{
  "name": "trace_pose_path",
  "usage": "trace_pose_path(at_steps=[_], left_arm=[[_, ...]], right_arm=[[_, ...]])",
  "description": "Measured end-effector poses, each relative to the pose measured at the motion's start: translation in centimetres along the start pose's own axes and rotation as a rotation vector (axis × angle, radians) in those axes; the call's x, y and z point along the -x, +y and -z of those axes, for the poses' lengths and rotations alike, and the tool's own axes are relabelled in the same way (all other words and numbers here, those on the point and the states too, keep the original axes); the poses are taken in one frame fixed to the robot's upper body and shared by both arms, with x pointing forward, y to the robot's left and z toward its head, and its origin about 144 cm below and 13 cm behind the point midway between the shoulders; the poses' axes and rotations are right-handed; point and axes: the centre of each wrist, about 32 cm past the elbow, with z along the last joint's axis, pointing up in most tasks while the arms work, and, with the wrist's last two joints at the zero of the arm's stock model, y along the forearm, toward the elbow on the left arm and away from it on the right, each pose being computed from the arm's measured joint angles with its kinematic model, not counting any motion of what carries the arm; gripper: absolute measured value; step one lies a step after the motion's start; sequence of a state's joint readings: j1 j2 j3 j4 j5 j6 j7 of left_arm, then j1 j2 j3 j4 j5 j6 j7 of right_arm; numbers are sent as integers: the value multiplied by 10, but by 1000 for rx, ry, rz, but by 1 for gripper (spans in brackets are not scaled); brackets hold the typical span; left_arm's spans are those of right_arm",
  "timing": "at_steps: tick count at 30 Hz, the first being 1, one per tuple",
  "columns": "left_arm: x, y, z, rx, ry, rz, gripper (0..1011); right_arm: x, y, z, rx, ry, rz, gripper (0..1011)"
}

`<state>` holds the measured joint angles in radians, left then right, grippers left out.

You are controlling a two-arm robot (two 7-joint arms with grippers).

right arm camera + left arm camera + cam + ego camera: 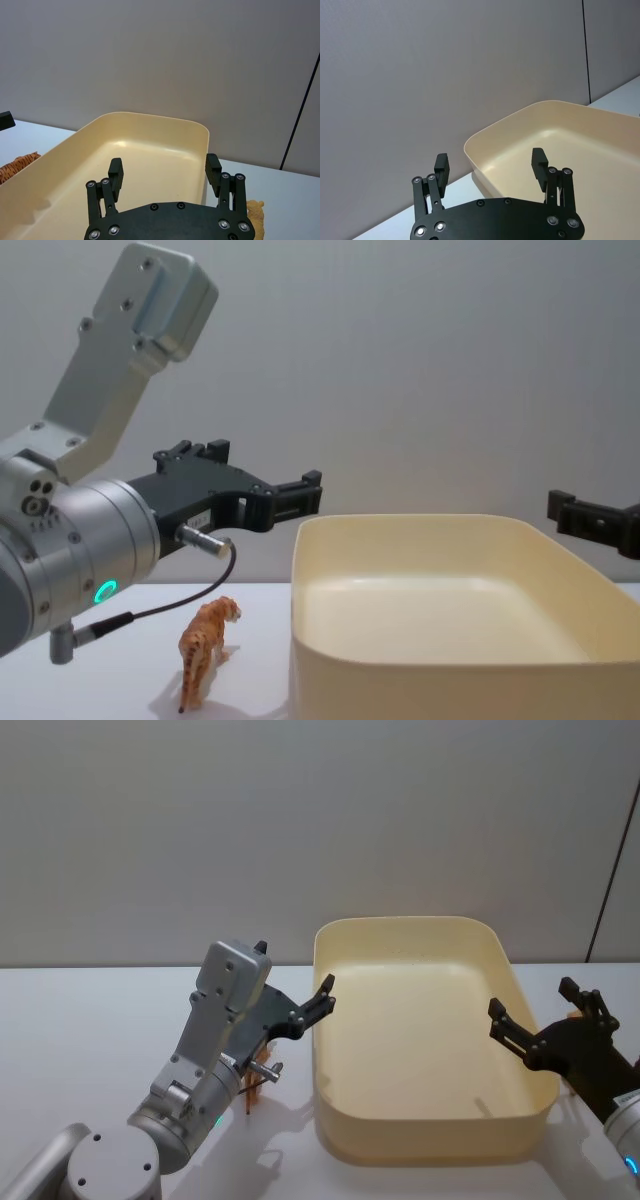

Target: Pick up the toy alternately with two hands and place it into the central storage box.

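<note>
The cream-yellow storage box (pixel 334 1050) stands in the middle of the white table with nothing inside it. A striped orange tiger toy (pixel 205 643) stands on the table just left of the box, below my left arm; it also appears as the tiger (pixel 17 167) and tiger (pixel 258 1082). My left gripper (pixel 296 975) hangs open and empty above the box's left rim, as seen at the left gripper (pixel 490 167) and left gripper (pixel 275 480). My right gripper (pixel 532 998) is open and empty over the box's right rim, right gripper (pixel 164 172).
A tan toy animal (pixel 255 212) lies on the table outside the box's right wall, below my right gripper. A grey wall rises close behind the table. A black cable (pixel 170 608) loops from the left wrist above the tiger.
</note>
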<state>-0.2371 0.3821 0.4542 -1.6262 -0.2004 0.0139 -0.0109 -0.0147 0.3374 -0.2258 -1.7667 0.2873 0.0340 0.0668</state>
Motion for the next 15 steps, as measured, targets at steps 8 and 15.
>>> trace_pose_path(at_steps=[8,15], left_arm=[[0,0,0,0,0,0,1001],[0,0,0,0,0,0,1001]], right_arm=[[0,0,0,0,0,0,1001],[0,0,0,0,0,0,1001]])
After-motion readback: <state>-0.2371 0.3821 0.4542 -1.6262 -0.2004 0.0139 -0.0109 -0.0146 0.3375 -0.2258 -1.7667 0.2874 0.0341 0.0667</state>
